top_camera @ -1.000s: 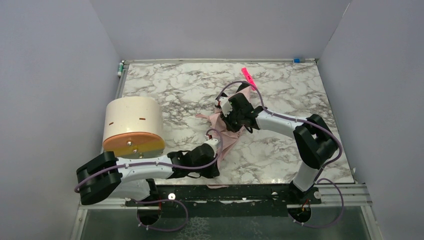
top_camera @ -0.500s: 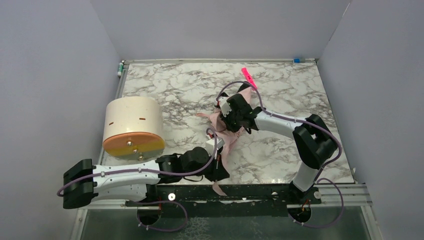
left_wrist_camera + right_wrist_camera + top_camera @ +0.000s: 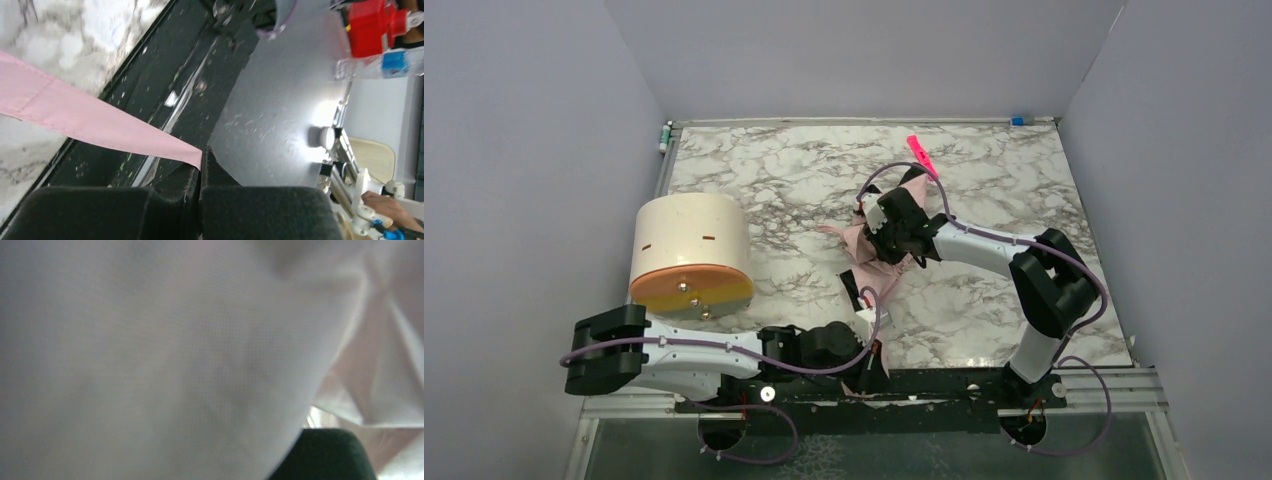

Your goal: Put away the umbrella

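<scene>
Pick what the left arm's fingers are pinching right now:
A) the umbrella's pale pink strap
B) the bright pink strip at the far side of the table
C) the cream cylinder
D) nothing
A: in the left wrist view the left fingers are shut on the end of the pale pink strap, which runs off from between their tips.

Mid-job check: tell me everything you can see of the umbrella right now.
The umbrella is a crumpled, collapsed bundle of pale pink fabric lying on the marble table, not yet rolled. Its flat, stitched pink strap stretches taut toward the near edge, its end pinched in the shut left gripper, past the table's edge. The right gripper presses down into the bundle's far part; fabric fills most of its camera's view, with one dark jaw tip showing. No shaft or handle shows.
</scene>
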You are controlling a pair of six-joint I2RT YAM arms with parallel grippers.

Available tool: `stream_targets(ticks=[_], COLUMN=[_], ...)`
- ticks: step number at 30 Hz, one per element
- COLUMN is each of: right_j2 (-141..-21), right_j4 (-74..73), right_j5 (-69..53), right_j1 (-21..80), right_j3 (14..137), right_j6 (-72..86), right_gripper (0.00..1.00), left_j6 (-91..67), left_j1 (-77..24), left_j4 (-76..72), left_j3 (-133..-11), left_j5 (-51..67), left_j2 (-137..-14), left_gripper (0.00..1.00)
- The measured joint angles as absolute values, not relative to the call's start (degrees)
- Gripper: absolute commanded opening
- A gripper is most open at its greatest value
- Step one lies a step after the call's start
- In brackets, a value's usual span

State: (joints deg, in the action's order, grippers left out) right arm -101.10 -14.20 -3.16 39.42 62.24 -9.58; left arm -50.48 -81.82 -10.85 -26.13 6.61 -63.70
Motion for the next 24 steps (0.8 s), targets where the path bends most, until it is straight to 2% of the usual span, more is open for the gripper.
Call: stream_targets(ticks=[6,13,14,15,18,21,24], right_j2=[-101.1,-101.2,-101.2,-101.2,-101.2,-101.2,-101.0], right_j4=[-14.2,-14.1,-14.1,-14.1,-13.8,-13.4,-13.1], right_j5=[-3.0,-2.8,-2.7,-2.7,-2.2,-1.8,-1.7], right_j1=[39.4,39.4,39.4,39.4,39.4,39.4,39.4], right_j3=[62.2,62.2,62.2,62.2,62.2,62.0,61.8], right_j6=[-9.6,-9.4,-9.4,-9.4,-9.4,-9.3,-9.2], right_gripper=[0.01,0.01,0.01,0.01,0.01,0.01,0.01], left_j6=[-52.2,-53.2,-53.2,-53.3,-53.5,-53.8,-53.8], left_j1=[-86.3,-94.1,-94.6,-94.9,-95.1,-95.4,-95.5], left_j4=[-12.4,-13.9,-14.0,-14.1,-14.0,-13.3,-9.3], left_j3=[-22.0,-22.6,-22.8,-23.0,-23.1,-23.5,-24.7], left_j5=[6.5,3.8,3.5,3.1,2.0,0.3,-3.1], left_j2=[-68.7,-75.2,-76.1,-76.9,-77.2,-75.7,-72.0], left_gripper=[0.0,0.0,0.03,0.11,0.49,0.74,0.88])
